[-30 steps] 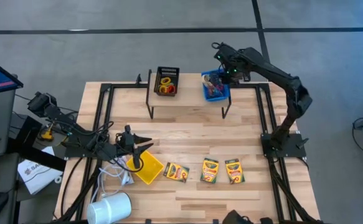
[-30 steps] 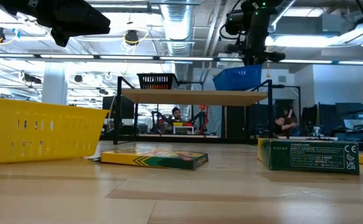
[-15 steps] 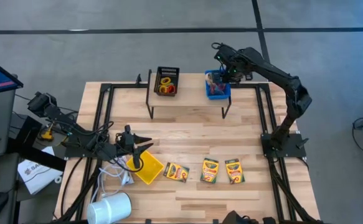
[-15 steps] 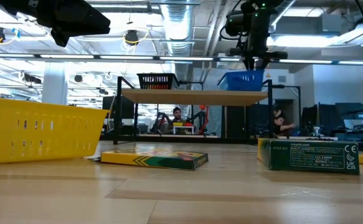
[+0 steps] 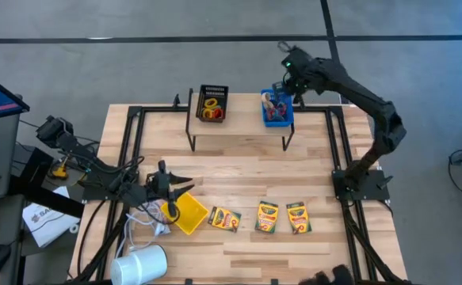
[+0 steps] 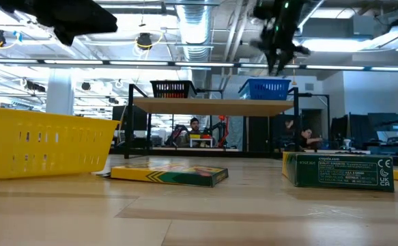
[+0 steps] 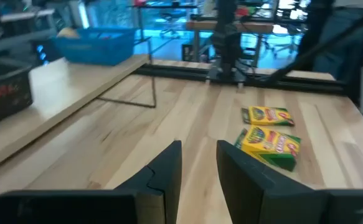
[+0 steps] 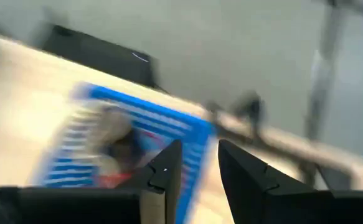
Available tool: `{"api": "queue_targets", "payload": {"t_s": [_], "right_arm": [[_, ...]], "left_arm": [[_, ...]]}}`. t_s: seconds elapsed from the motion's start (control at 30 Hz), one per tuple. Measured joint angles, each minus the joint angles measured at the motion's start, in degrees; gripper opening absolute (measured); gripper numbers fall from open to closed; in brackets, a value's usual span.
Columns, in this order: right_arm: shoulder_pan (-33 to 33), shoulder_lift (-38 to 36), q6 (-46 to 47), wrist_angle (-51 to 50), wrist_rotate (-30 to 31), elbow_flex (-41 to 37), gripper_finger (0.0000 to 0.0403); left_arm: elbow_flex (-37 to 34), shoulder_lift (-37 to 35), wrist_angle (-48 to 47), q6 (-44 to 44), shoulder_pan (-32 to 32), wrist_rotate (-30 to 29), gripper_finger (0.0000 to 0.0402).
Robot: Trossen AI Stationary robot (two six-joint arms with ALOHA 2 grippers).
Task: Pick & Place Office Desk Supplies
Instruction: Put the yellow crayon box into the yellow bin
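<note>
Three yellow-and-green crayon boxes (image 5: pixel 225 218) (image 5: pixel 267 217) (image 5: pixel 298 217) lie flat on the table near its front edge. A yellow bin (image 5: pixel 191 216) stands left of them. On a raised wooden shelf (image 5: pixel 242 125) sit a black bin (image 5: pixel 211 104) holding yellow and red rubber-band rings, and a blue bin (image 5: pixel 277 111) holding coloured bits. My right gripper (image 5: pixel 285 79) hangs open above the blue bin's far right corner and touches nothing. My left gripper (image 5: pixel 175 190) waits open by the yellow bin's left corner.
A white cylinder (image 5: pixel 140 264) and a white coiled cable (image 5: pixel 147 220) lie at the table's near left corner. Black frame rails (image 5: pixel 334 142) run along the table's sides. Bare wood lies between the shelf and the crayon boxes. People sit in the room beyond.
A second ago my right gripper had the blue bin tilted over the shelf. It set the bin level on the shelf, let go, then rose and drew back toward the far right. The bin stays on the shelf.
</note>
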Motion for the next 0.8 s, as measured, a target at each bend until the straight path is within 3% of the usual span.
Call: {"api": "queue_targets", "payload": {"t_s": [0.1, 0.2, 0.37, 0.57, 0.67, 0.8], "right_arm": [[3.7, -4.0, -7.7, 4.5, -7.0, 0.1, 0.0102], [10.5, -7.2, -10.8, 0.2, -11.9, 0.2, 0.0103], [28.9, -7.1, -0.6, -14.5, -12.0, 0.1, 0.0103], [54.2, 0.3, 8.0, -15.2, -3.2, 0.1, 0.0103], [62.5, 4.8, 12.4, -13.8, 0.9, 0.1, 0.0103], [70.4, 9.5, 19.7, -12.4, 2.9, 0.1, 0.0103]], "left_arm": [[0.0, 0.0, 0.5, 4.6, -2.8, 0.0, 0.0094], [0.0, 1.3, 1.8, 8.4, -4.7, 2.0, 0.0094], [0.5, 9.7, 12.5, 12.2, -3.0, 7.8, 0.0094], [11.6, 26.8, 10.9, 14.3, 2.0, 14.1, 0.0094], [19.2, 34.1, 4.0, 17.0, 3.7, 15.9, 0.0094], [28.1, 40.6, -6.7, 17.6, 6.3, 24.3, 0.0094]]}}
